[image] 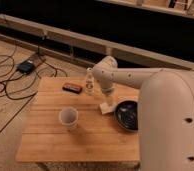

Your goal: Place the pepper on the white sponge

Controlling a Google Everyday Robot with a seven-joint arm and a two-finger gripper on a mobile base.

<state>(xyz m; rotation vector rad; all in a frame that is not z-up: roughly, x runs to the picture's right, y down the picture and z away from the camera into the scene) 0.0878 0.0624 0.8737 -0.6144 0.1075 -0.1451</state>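
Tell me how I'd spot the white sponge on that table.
Find the wooden table, then the dark bowl near its right edge. The white sponge lies flat just left of that bowl, under the robot's arm, whose pincer hangs right above it. Unlike the round paper cup, it is a low pale rectangular block.

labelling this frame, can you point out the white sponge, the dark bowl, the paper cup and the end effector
white sponge (106, 107), camera view, on its pale top face
dark bowl (118, 117), camera view, on its left rim
paper cup (68, 117), camera view, on its outer wall
end effector (108, 98), camera view, above the sponge, at the arm's tip
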